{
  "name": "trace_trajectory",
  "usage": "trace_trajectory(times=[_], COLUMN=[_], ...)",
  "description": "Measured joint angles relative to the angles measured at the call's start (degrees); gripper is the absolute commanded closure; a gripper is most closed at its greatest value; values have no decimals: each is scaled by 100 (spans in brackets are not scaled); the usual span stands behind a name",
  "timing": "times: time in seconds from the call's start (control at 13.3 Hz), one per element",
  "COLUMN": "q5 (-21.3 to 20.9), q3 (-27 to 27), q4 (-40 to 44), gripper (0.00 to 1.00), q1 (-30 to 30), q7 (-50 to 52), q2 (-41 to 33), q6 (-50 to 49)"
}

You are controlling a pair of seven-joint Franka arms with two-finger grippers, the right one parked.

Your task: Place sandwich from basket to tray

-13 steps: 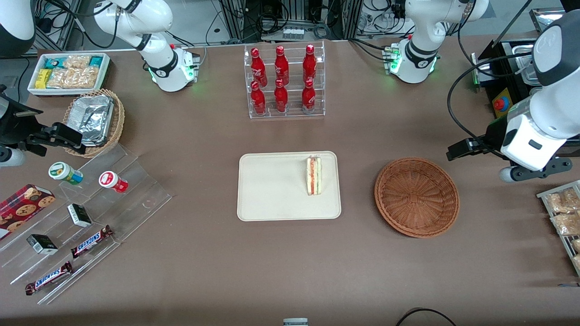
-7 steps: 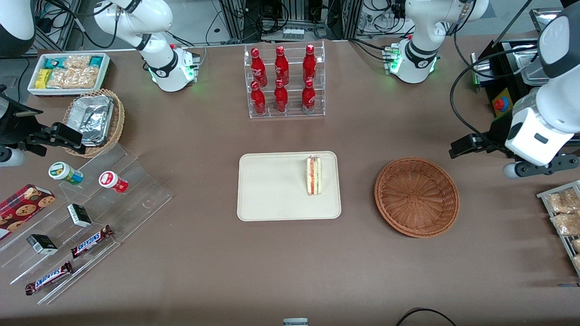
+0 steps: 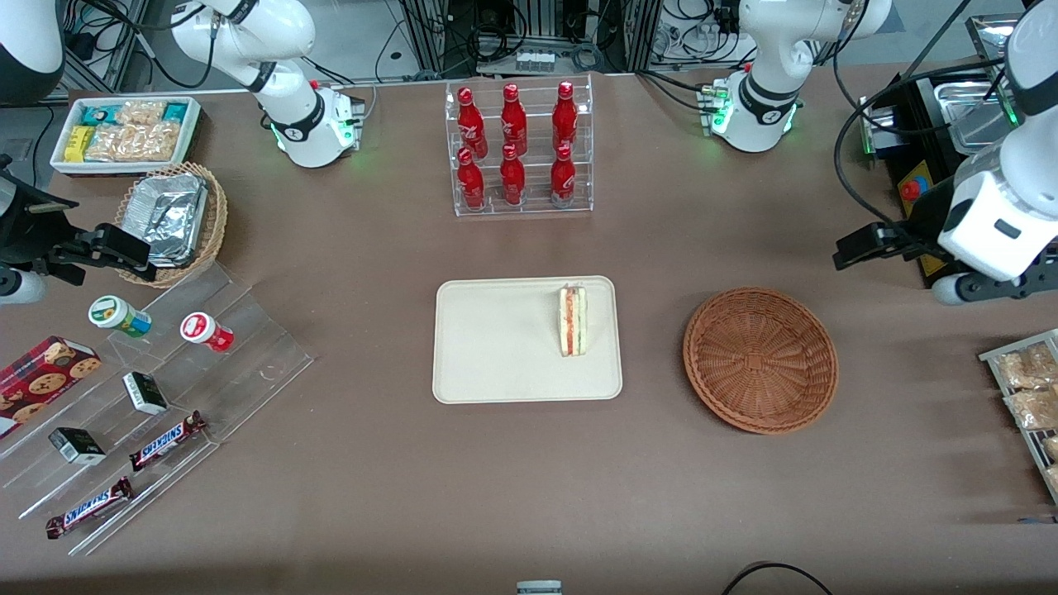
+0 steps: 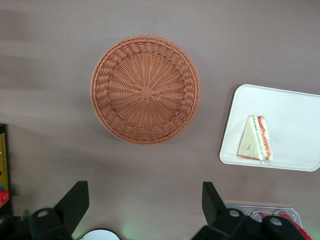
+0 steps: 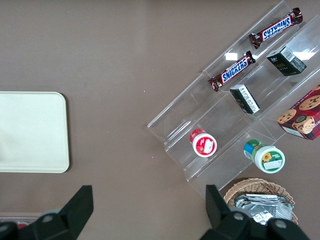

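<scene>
Front view gives you a wide brown table with cables and metal framing along its 12 o'clock edge. At the centre sits the cream tray, long side running 9 to 3 o'clock. The sandwich lies on the tray, close to the short rim nearest the working arm's end and toward the 12 o'clock corner. Its long axis runs 12 to 6 o'clock, the red and green filling edge runs that same way, and in this view the narrower end is at 6 o'clock.

Beside the tray, toward the working arm's end and apart from it, the round brown basket rests on the table with nothing in it. At 12 o'clock from the tray stands a clear rack of red bottles. Toward the parked arm's end you see a clear stepped stand carrying chocolate bars and small pots, a tan basket of foil trays, and a white bin of snack packets.

From the left wrist view, the gripper hangs high above bare table near the basket, its two dark fingers spread wide apart and holding nothing. The sandwich shows there as a wedge lying flat on the tray.
</scene>
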State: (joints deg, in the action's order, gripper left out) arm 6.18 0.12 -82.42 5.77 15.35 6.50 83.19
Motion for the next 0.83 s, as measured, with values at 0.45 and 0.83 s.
trace_trajectory(times=[0.45, 0.83], q5=[-149, -199], q3=[-121, -142], q4=[-242, -446], gripper=[0, 0], q1=[-227, -263], q7=[-51, -114], q2=[-202, -207], q6=[-52, -165])
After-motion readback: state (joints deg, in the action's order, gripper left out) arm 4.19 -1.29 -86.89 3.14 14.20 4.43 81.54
